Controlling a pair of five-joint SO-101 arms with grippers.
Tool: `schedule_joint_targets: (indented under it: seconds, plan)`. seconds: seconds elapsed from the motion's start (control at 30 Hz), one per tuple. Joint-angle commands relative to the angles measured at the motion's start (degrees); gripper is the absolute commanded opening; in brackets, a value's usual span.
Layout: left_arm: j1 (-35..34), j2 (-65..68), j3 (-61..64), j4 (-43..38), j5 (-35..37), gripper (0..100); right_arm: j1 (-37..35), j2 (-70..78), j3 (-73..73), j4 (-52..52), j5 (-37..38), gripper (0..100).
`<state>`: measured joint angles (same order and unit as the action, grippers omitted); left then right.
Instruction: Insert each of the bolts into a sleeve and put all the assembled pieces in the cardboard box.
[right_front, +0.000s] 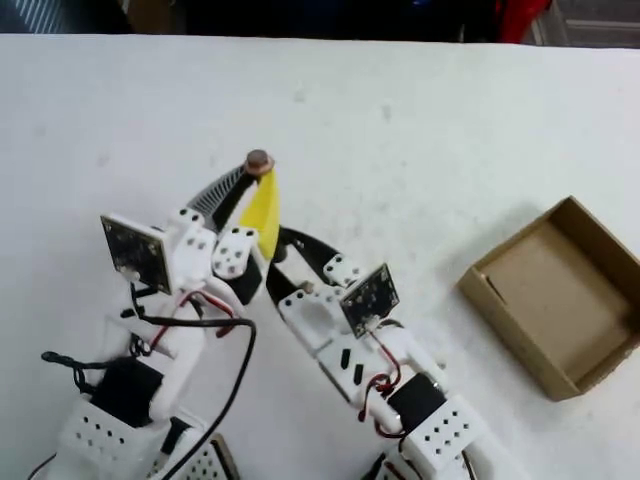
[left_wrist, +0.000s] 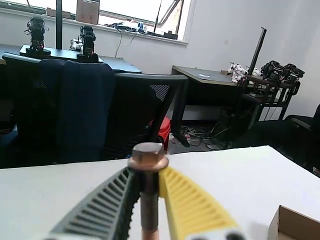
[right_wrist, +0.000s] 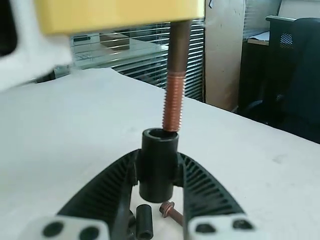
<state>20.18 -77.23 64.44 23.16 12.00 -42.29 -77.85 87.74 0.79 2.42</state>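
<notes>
The left gripper (left_wrist: 148, 175) is clamped on a bolt (left_wrist: 148, 155), its grey and yellow fingers pinching the shank just under the hex head, so the bolt hangs upright with the threaded end pointing down. Directly below it, the right gripper (right_wrist: 159, 157) has its black fingers closed around a sleeve (right_wrist: 159, 170), held upright with the open bore facing up. The bolt's threaded tip sits right at the sleeve's mouth, a little toward one edge of the rim; whether it has entered the bore cannot be told. The two long axes look nearly parallel, so the next move likely calls for a slight sideways correction and then a straight push down along the bolt's axis; a tip that catches the rim could tilt the sleeve in its grip. On the table (right_front: 400, 130) beneath the right gripper lie a second sleeve (right_wrist: 144, 221) and a second bolt (right_wrist: 173, 213), close together and not yet joined. The cardboard box (right_front: 560, 295) stands well apart from both grippers, on the right arm's side, nearer to that arm.
</notes>
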Motion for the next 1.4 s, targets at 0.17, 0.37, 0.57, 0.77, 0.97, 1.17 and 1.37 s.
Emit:
schedule_joint_targets:
  seconds: [0.17, 0.37, 0.57, 0.77, 0.97, 1.17, 1.37]
  plan:
    - [0.84, -2.77, -3.25, 3.69, 0.88, 2, -0.31, -1.01, -0.88, -1.63, -0.09, 1.7]
    - [0.75, -5.67, -2.99, 9.32, 3.43, 2, -0.31, -1.01, -0.88, -1.63, -0.09, 1.7]
    - [0.75, -5.85, -0.88, 9.32, 3.69, 2, -0.31, -1.01, -0.88, -1.54, -0.09, 1.7]
    - [0.84, -5.93, -0.62, 9.85, 3.69, 2, -0.13, -1.01, -0.88, -1.45, -0.09, 1.7]
    - [3.21, -5.93, -0.62, 17.85, 3.43, 2, 2.95, -1.01, -1.23, -1.63, -0.44, 1.7]
    - [4.18, -5.85, 0.00, 19.87, 3.43, 2, 2.59, -1.01, -1.23, -1.54, -0.53, 1.7]
    - [3.82, -5.85, 0.62, 19.34, 3.34, 3, 2.59, -1.01, -1.23, -1.45, -0.53, 1.7]
